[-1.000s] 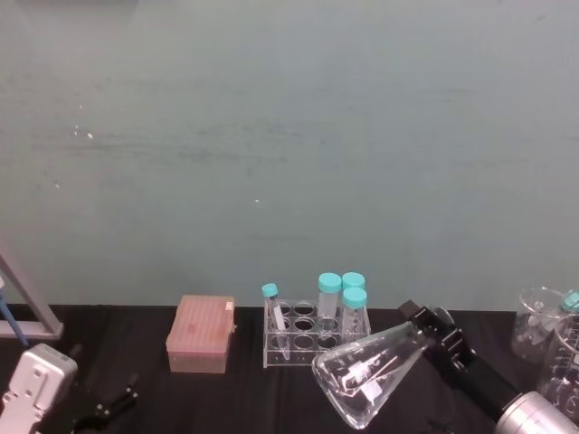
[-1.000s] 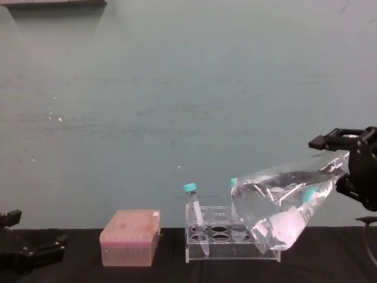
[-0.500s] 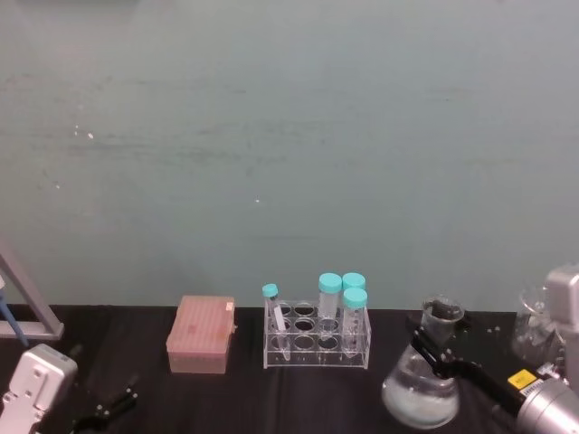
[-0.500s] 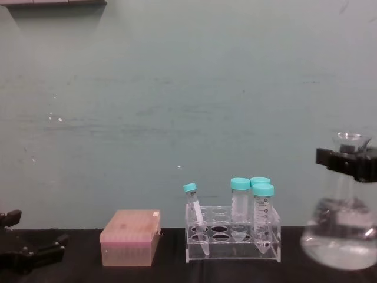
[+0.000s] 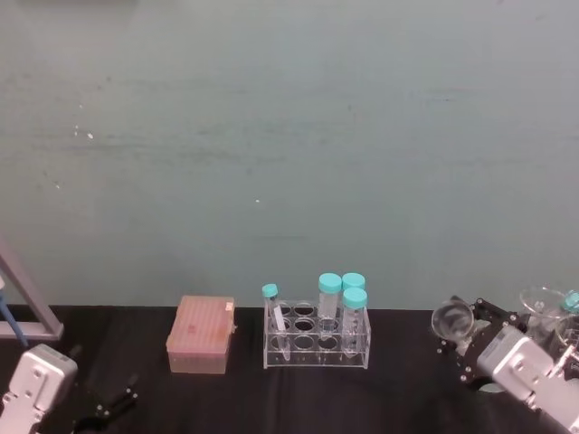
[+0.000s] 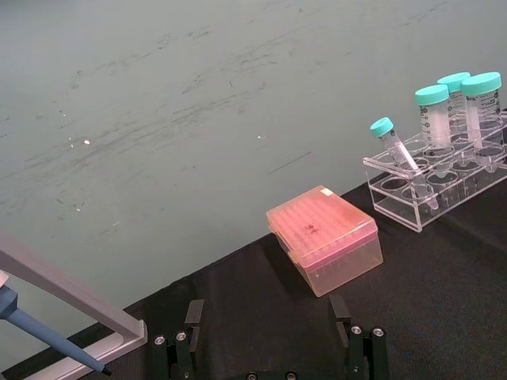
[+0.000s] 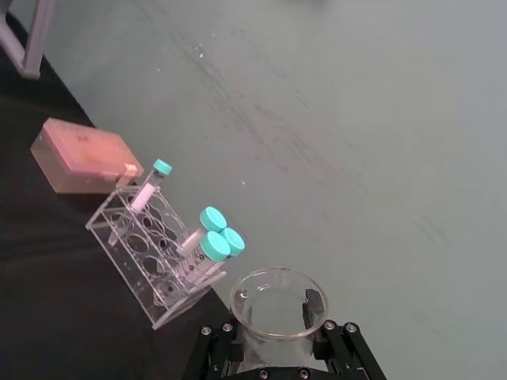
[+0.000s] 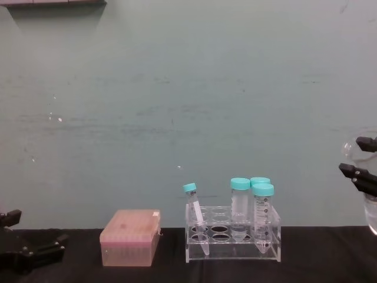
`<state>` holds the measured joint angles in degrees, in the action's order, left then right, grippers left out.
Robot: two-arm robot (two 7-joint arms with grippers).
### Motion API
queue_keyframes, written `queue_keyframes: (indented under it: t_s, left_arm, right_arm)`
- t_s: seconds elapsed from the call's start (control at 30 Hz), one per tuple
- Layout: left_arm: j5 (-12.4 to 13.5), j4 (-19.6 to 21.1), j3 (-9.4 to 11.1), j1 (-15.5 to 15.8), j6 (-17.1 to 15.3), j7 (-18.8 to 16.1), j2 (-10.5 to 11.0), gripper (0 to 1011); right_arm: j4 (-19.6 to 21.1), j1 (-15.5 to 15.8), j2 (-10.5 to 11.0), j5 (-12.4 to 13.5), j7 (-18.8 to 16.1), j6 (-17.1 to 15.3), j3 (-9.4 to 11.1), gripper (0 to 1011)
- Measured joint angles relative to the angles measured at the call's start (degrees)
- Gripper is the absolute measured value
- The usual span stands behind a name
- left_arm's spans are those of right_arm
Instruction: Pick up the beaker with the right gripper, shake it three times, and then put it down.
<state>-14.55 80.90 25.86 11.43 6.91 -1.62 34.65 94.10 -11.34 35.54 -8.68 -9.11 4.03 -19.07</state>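
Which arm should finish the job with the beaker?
Right. The right gripper is clamped on the beaker neck on the right side; the left gripper lies open far left, past the rack and pink box.

Wrist housings, as I see them: pale grey, boxy shells with rounded corners, namely the left wrist housing (image 5: pixel 34 387) and the right wrist housing (image 5: pixel 517 363).
Left gripper (image 6: pixel 265 317): matte black, two slim flat fingers (image 6: pixel 193 315), small silver screw heads at their bases.
Right gripper (image 7: pixel 273 305): black, blockier, with angular linkage bars. Silver screws (image 7: pixel 227 326) are set along its front.
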Motion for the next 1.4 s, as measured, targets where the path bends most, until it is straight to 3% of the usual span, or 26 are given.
queue_keyframes:
  t_s: [0.17,0.3,0.37,0.4,0.5,0.53,0.63,0.7,1.4]
  left_arm:
    - [0.00,0.00,0.00,0.00,0.00,0.00,0.00,1000]
    - [0.00,0.00,0.00,0.00,0.00,0.00,0.00,1000]
    - [0.00,0.00,0.00,0.00,0.00,0.00,0.00,1000]
    - [0.00,0.00,0.00,0.00,0.00,0.00,0.00,1000]
    - [0.00,0.00,0.00,0.00,0.00,0.00,0.00,1000]
    - [0.00,0.00,0.00,0.00,0.00,0.00,0.00,1000]
    - [0.00,0.00,0.00,0.00,0.00,0.00,0.00,1000]
    - [0.00,0.00,0.00,0.00,0.00,0.00,0.00,1000]
    - [0.00,0.00,0.00,0.00,0.00,0.00,0.00,1000]
  right_arm:
    - [-0.34,0.03,0.36,-3.89,0.96,1.08,-0.37,449]
    - [-0.54,0.16,-0.41,-3.30,0.83,1.20,0.60,449]
    - [-0.54,0.65,-1.87,0.70,-0.46,0.67,2.14,450]
    - [-0.45,1.17,-3.53,5.70,-2.27,-0.67,3.90,450]
    - [-0.22,1.98,-6.54,13.77,-5.11,-3.51,6.81,449]
    - [-0.06,2.37,-8.32,18.48,-6.47,-5.51,8.40,450]
    - [0.28,2.99,-11.35,25.33,-8.31,-9.69,10.82,449]
    - [0.49,3.25,-12.16,27.57,-8.62,-11.20,11.37,450]
    - [1.22,3.79,-12.04,29.98,-7.93,-13.53,10.53,450]
